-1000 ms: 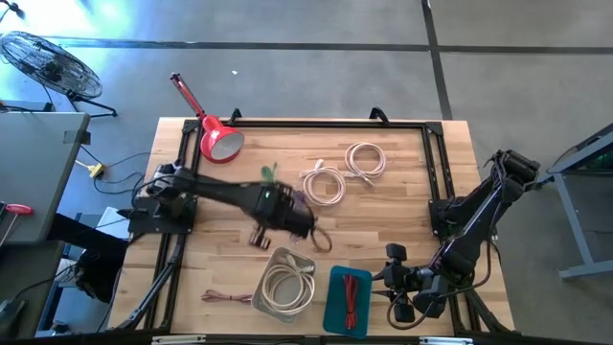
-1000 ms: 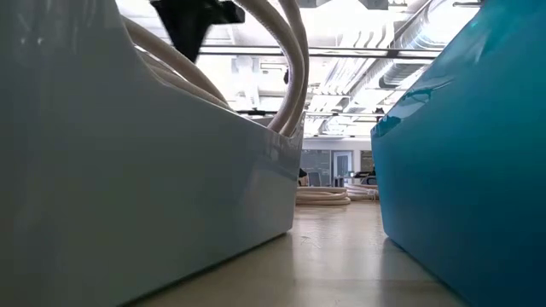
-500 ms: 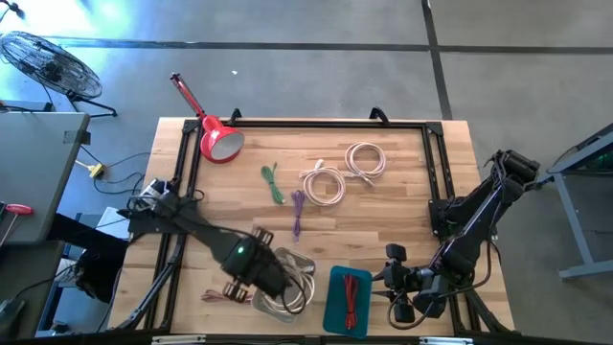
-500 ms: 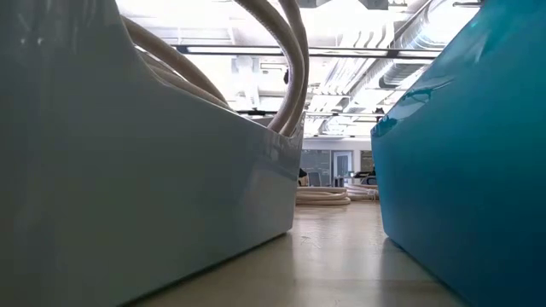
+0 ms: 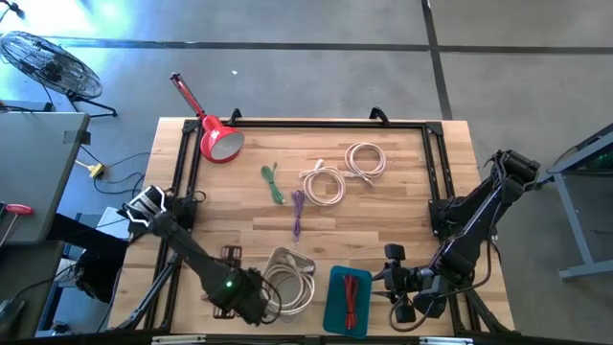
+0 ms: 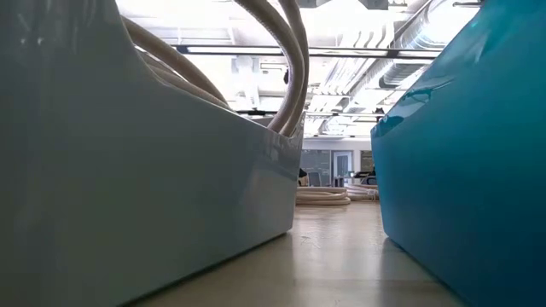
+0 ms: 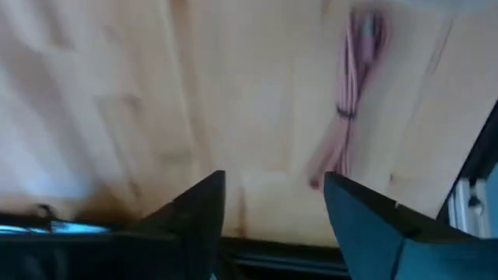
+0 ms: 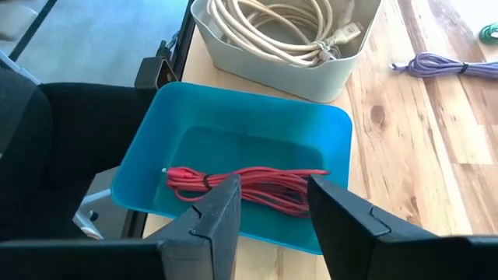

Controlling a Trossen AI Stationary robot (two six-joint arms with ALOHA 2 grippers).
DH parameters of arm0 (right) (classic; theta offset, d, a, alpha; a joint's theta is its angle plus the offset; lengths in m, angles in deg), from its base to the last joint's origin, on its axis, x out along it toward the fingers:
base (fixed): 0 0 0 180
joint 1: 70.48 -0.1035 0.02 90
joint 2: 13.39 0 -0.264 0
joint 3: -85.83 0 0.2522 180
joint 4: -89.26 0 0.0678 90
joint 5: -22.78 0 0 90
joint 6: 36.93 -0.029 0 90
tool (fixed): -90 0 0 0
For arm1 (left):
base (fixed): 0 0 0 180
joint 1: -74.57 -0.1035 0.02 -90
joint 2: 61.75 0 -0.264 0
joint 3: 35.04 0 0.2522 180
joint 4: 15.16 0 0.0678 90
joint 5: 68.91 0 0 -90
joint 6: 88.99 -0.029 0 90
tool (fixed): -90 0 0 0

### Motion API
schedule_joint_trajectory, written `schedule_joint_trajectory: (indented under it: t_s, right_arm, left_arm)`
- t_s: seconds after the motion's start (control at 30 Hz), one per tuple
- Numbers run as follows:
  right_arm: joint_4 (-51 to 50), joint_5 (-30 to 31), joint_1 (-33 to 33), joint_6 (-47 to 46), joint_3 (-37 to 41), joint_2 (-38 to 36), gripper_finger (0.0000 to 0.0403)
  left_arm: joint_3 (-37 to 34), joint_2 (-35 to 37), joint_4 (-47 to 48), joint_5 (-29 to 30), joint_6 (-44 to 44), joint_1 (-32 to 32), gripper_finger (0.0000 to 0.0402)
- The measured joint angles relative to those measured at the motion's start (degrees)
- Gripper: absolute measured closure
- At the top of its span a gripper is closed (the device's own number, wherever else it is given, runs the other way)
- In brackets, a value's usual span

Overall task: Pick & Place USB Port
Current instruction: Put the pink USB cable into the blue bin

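My left gripper [image 5: 247,305] hangs open near the table's front left, fingers pointing down, just left of the white bin [image 5: 287,284] of cream cables. In the left wrist view the gripper [image 7: 272,204] stands above bare wood, with a tied red cable bundle [image 7: 354,101] lying flat on the table beyond its fingertips. My right gripper [image 8: 268,208] waits open at the front right, beside the blue bin [image 8: 233,155], which holds another red cable bundle [image 8: 249,183]. Green [image 5: 274,182] and purple [image 5: 297,213] cable bundles lie mid-table.
Two cream cable coils [image 5: 326,184] [image 5: 364,158] lie on the far half of the table. A red scoop-like object [image 5: 218,140] lies at the far left corner. In the low view the white bin wall [image 6: 128,170] and the blue bin wall [image 6: 461,170] fill both sides.
My left gripper has swept from mid-table, over the green and purple bundles, toward the near left edge, passing the white bin and sinking. It now stands beside the bin at the front left. The green and purple bundles lie uncovered where the arm was.
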Motion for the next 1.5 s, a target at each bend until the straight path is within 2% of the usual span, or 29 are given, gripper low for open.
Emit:
schedule_joint_trajectory:
  t_s: [0.13, 0.23, 0.33, 0.53, 0.83, 1.03, 1.1, 1.17, 1.33, 1.5]
  right_arm:
    - [0.0, 0.0, 0.0, 1.3, 0.0, 0.0, 0.0261]
    - [0.0, 0.0, 0.0, 1.3, 0.0, 0.0, 0.0261]
    - [0.0, 0.0, 0.0, 1.5, 0.0, 0.0, 0.0261]
    - [0.2, 0.6, 0.0, 2.5, 0.0, 0.0, 0.0261]
    - [0.4, 0.4, 0.2, 2.8, 0.0, 0.0, 0.0261]
    - [0.4, 0.4, 0.2, 2.8, 0.0, 0.0, 0.0261]
    - [0.4, 0.3, 0.2, 2.7, 0.0, 0.0, 0.0261]
    - [0.4, 0.3, 0.1, 2.6, 0.0, 0.0, 0.0261]
    - [0.5, 0.4, 0.1, 2.7, 0.0, 0.0, 0.0261]
    - [0.6, 0.6, 0.1, 2.6, 0.0, 0.0, 0.0261]
  left_arm:
    - [-6.4, 0.0, -11.3, -10.1, -0.8, 2.0, 0.0164]
    - [-9.4, 0.0, -19.6, -12.1, -0.8, 4.0, 0.0161]
    - [-11.2, 0.0, -23.0, -10.1, -0.2, 5.2, 0.016]
    - [-13.6, 0.0, -21.7, -3.0, 0.6, 5.4, 0.016]
    - [-18.7, 0.0, -28.6, -4.3, 2.6, 5.4, 0.016]
    - [-24.4, 0.5, -33.2, -0.4, 4.9, 5.5, 0.0167]
    - [-26.5, 0.5, -35.2, -0.2, 6.5, 5.5, 0.0186]
    - [-27.9, 0.7, -36.3, -0.2, 7.6, 5.4, 0.0223]
    - [-28.8, 0.7, -36.3, -0.9, 6.8, 5.4, 0.0371]
    - [-28.9, 0.7, -36.2, -1.4, 7.4, 5.4, 0.0381]
